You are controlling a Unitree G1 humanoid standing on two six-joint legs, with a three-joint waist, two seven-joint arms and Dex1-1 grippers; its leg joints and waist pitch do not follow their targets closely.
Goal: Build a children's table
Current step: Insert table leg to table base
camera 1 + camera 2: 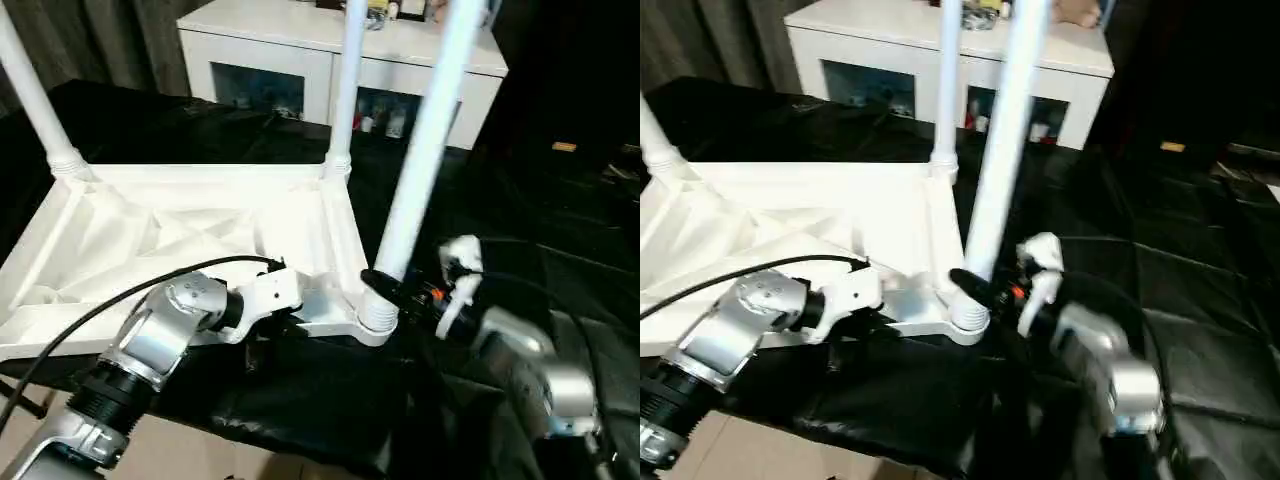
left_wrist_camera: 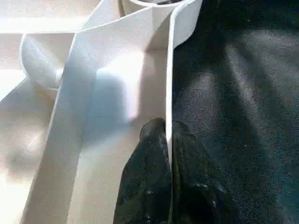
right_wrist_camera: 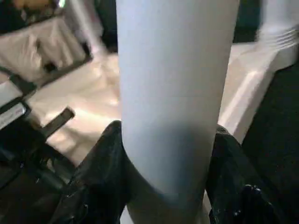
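While left jaws pinch the tabletop (image 1: 190, 230) rim, right jaws clasp a leg (image 1: 420, 150).

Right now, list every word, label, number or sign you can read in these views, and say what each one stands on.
None can be read.
Table top and legs: plain white, no marking.
Cabinet: the small things on top and behind its glass doors are too blurred to read.
Right pincer: an orange spot beside it, no legible text.
Left pincer: plain black, on the table top's rim.

table top (image 1: 200, 235): smooth white plastic | leg (image 1: 420, 150): glossy plastic | cloth (image 1: 560, 270): matt black
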